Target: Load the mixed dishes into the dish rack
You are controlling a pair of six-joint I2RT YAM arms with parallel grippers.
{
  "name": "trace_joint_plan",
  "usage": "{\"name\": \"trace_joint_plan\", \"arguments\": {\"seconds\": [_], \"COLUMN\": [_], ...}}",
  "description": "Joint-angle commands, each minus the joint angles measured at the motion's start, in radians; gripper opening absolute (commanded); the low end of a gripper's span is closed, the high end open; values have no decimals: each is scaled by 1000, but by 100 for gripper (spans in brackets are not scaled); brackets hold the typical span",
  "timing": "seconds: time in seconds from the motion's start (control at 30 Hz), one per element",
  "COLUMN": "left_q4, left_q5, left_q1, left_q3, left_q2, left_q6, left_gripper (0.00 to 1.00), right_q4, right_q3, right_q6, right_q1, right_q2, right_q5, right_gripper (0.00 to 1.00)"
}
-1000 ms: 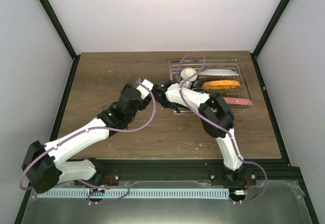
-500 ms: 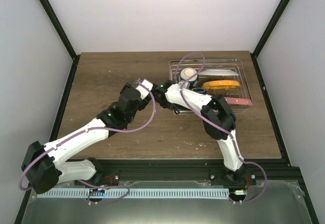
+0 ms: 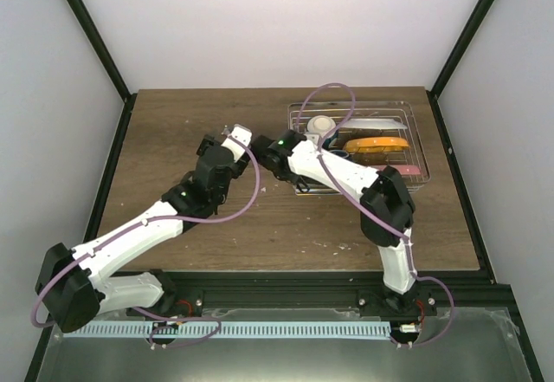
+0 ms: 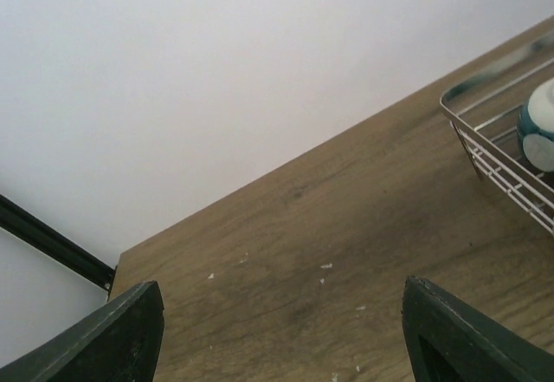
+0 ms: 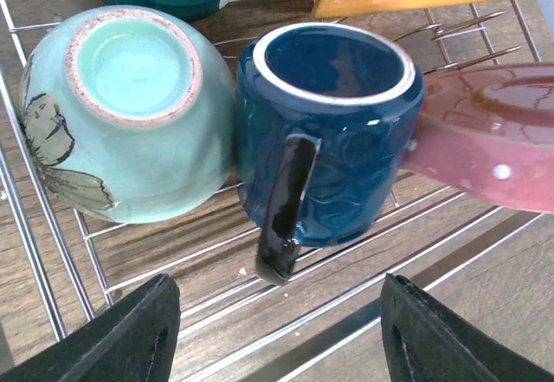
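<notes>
- At the far right of the wooden table (image 3: 173, 131) stands the dish rack (image 3: 381, 104), a silver wire frame with several dishes loaded in it.
- Right gripper (image 5: 277, 321): poised above the near-left part of the rack, fingers spread wide, nothing between them.
- Dark blue mug (image 5: 329, 131): inside the rack, just beyond the right gripper. Its mouth is turned toward the wrist camera and its handle points at the gripper.
- Pale green bowl (image 5: 130, 113): inverted on the rack wires, foot ring uppermost, touching the mug on the left of the right wrist view.
- Pink dotted plate (image 5: 493, 131): tilted, just beside the mug on its other side; contact cannot be judged.
- Orange dotted plate (image 3: 376, 145): leaning in the rack beyond the mug.
- Cream bowl (image 3: 322, 126): near the rack's far-left corner.
- Left gripper (image 4: 286, 330): held over bare wood to the left of the rack, fingers wide apart and holding nothing. The rack's corner shows at the right edge of its wrist view.
</notes>
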Motion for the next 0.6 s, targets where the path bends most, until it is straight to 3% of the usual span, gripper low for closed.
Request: {"name": "trace_joint_plan", "arguments": {"seconds": [0.0, 0.37, 0.57], "left_q4": [-32, 1, 4], "left_q5": [65, 59, 87], "left_q1": [-17, -15, -3], "left_q3": [12, 125, 227], "left_q2": [52, 152, 244], "left_q6": [5, 30, 18], "left_gripper": [77, 78, 79], "right_q4": [54, 55, 58], "right_q3": [86, 80, 69], "right_q6": [-50, -151, -219], "right_q1": [71, 74, -36], "right_q2": [-124, -316, -345], "right_q5": [2, 131, 103], "right_gripper": [65, 72, 73]}}
